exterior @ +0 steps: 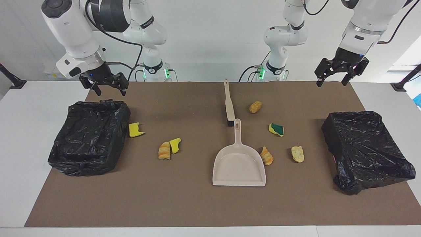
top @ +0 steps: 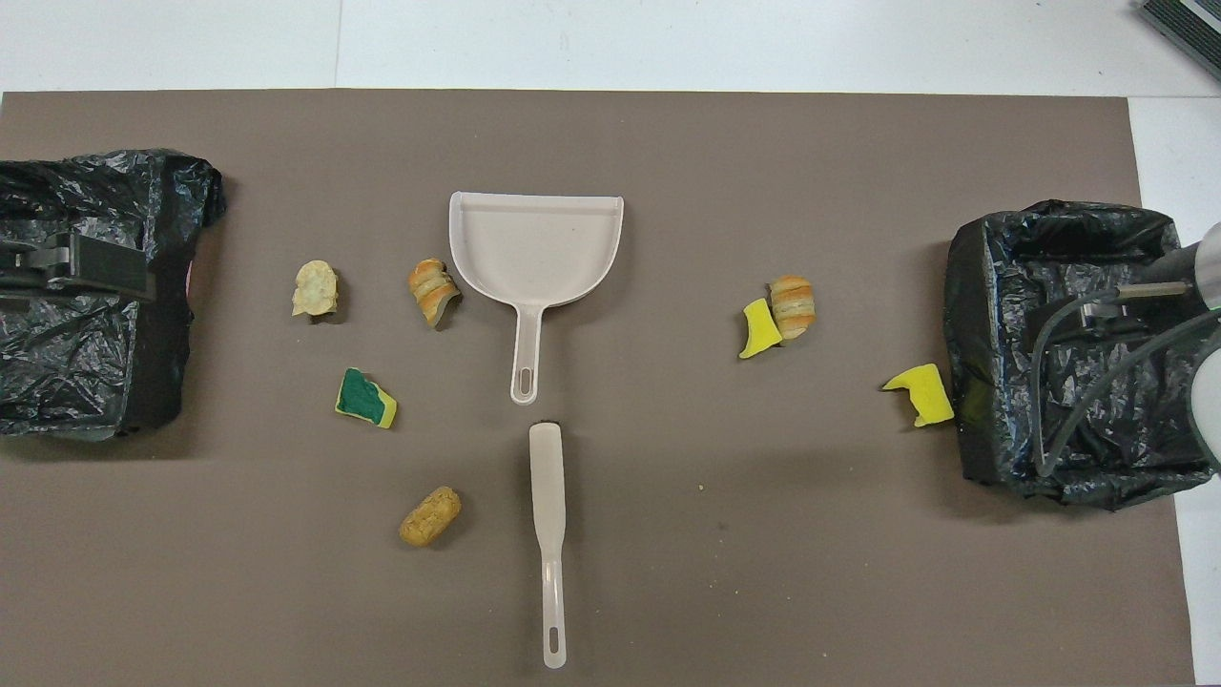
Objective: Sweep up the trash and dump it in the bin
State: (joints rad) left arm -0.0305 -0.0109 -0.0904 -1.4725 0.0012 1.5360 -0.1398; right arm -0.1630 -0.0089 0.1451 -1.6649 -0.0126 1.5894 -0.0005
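Observation:
Trash lies scattered on the brown mat. Toward the right arm's end are a yellow sponge beside a bin, a croissant and another yellow sponge. Toward the left arm's end are a croissant beside the dustpan, a bread chunk, a green-topped sponge and a tan pastry. The beige dustpan lies mid-mat, with the beige brush nearer to the robots than it. My right gripper hangs open above one bin's edge. My left gripper hangs open and empty, raised at its end.
Two bins lined with black bags stand on the mat, one at the right arm's end and one at the left arm's end. White table shows around the brown mat.

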